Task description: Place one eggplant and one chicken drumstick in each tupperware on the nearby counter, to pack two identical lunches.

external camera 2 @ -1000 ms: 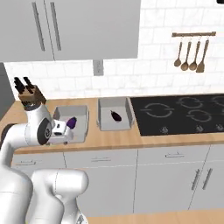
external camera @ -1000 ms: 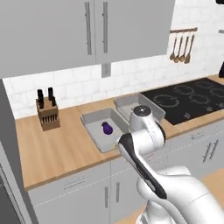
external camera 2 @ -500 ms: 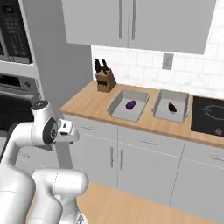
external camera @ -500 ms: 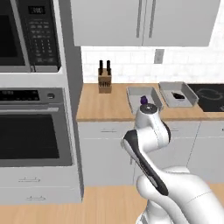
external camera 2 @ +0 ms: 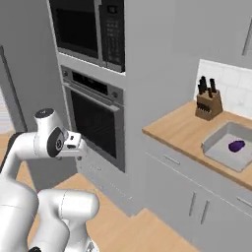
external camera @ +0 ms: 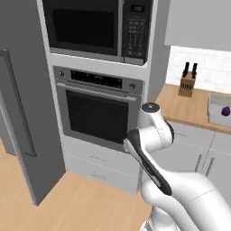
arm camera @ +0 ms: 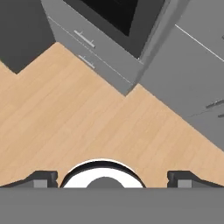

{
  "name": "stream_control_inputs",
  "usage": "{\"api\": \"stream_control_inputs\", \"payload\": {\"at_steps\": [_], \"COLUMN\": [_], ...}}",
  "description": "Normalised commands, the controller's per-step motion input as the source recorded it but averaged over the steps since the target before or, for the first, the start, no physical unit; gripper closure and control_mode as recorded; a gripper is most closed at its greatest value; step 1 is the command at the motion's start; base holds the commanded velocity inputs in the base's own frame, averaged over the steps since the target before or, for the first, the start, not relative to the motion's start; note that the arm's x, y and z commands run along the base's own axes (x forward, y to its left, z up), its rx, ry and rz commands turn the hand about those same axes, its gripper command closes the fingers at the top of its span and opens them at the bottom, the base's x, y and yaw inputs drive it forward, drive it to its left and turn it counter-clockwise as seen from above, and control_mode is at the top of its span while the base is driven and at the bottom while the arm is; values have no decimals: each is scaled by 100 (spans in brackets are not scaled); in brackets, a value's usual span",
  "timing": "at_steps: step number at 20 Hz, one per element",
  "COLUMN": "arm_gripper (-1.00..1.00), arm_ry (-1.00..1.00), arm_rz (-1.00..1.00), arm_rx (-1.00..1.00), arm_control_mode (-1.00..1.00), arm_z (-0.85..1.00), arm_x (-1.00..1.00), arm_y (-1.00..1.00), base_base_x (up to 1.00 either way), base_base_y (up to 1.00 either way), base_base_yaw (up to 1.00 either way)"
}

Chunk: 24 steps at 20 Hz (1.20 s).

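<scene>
A light-grey tupperware [external camera 2: 215, 147] sits on the wooden counter [external camera 2: 179, 129] at the right, with a purple eggplant [external camera 2: 236, 145] lying inside it. The left base view shows the same tupperware [external camera: 214, 115] and eggplant [external camera: 224, 110] at the right edge, on the counter [external camera: 178, 107]. The chicken drumstick is out of view. My gripper [arm camera: 112, 177] is open and holds nothing. It points down at the wooden floor [arm camera: 78, 118], well to the left of the counter. One dark fingertip [arm camera: 42, 177] shows at each bottom corner of the hand view.
A tall grey column with a wall oven [external camera: 97, 110] and a microwave [external camera: 97, 27] stands straight ahead. A grey fridge [external camera: 20, 99] is on the left. A knife block [external camera 2: 206, 101] stands at the back of the counter. Grey drawer fronts [arm camera: 94, 46] lie below the oven.
The whole picture has shifted: the base has swung left, so the counter slid to the right edge and the oven column and fridge came into view. The gripper stayed open.
</scene>
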Motion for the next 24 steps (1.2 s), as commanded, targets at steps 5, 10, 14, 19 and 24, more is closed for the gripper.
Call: {"api": "stream_control_inputs", "payload": {"at_steps": [5,10,14,19,24], "arm_gripper": [-100,-100,-100,-100,-100], "arm_ry": [0,0,0,0,0], "arm_rz": [0,0,0,0,0], "arm_rx": [0,0,0,0,0], "arm_control_mode": [100,100,100,100,100], "arm_z": [0,0,0,0,0], "arm_x": [0,0,0,0,0], "arm_y": [0,0,0,0,0], "base_base_x": [-28,-3,29,84,100], "base_base_y": [93,99,100,100,100], "base_base_yaw": [73,64,45,27,13]}}
